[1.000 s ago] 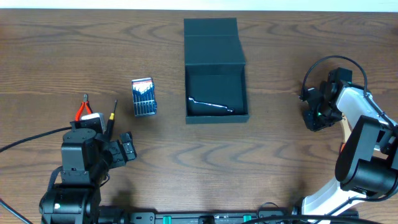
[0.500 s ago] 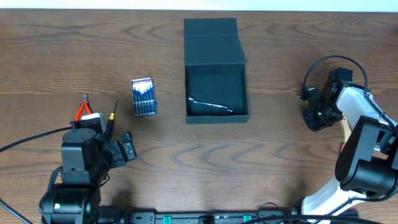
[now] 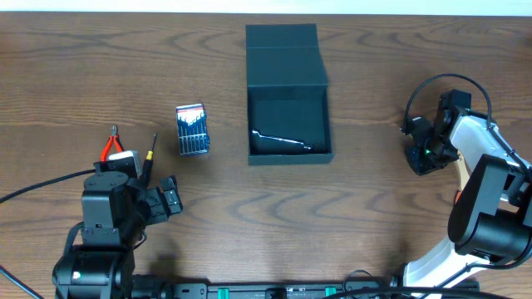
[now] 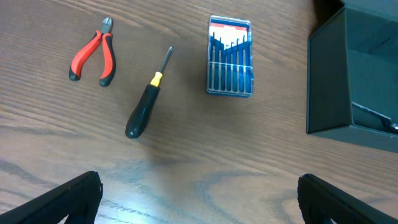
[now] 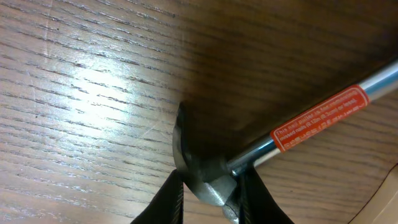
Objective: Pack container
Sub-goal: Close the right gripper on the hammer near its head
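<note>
We judged packing barely begun: container (image 3: 290, 157) open at middle of counter (image 3: 374, 224), one slim tool (image 3: 281, 139) inside. Pliers (image 4: 93, 59), screwdriver (image 4: 144, 106), screwdriver case (image 4: 230, 56) lay outside. Empty left gripper (image 4: 199, 180) gaped wide; right gripper (image 5: 211, 190) clamped hammer (image 5: 317, 121).

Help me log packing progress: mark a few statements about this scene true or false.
1. The lid of the container is open. True.
2. The red pliers lie inside the container. False: they lie on the table, outside it.
3. The left claw is open and empty. True.
4. The right claw is empty. False: it grips the head of a hammer.
</note>
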Robot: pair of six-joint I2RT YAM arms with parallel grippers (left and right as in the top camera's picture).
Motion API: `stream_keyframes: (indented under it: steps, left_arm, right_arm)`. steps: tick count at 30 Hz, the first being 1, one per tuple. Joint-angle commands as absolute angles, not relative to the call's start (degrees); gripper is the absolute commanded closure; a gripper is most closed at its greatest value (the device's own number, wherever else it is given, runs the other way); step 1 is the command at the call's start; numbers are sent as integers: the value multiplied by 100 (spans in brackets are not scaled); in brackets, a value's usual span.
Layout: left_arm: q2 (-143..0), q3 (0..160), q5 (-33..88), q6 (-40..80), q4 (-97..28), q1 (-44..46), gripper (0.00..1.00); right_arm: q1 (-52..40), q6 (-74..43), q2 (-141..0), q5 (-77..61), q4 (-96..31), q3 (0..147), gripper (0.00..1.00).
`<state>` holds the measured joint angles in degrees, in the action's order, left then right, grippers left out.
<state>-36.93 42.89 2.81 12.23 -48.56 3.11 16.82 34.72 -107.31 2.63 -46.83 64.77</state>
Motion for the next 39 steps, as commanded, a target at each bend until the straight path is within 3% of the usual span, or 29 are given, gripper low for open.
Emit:
stream_keyframes:
  steps: [1,39]
  left_arm:
    - [-3697,4401,248,1275,-4834,331,1]
    - [-3697,4401,248,1275,-4834,331,1]
  right_arm:
    - [1680,3328,-10973,-242,-4733,6326,99]
    - [1678,3328,-10967,-711,-4829,6340,99]
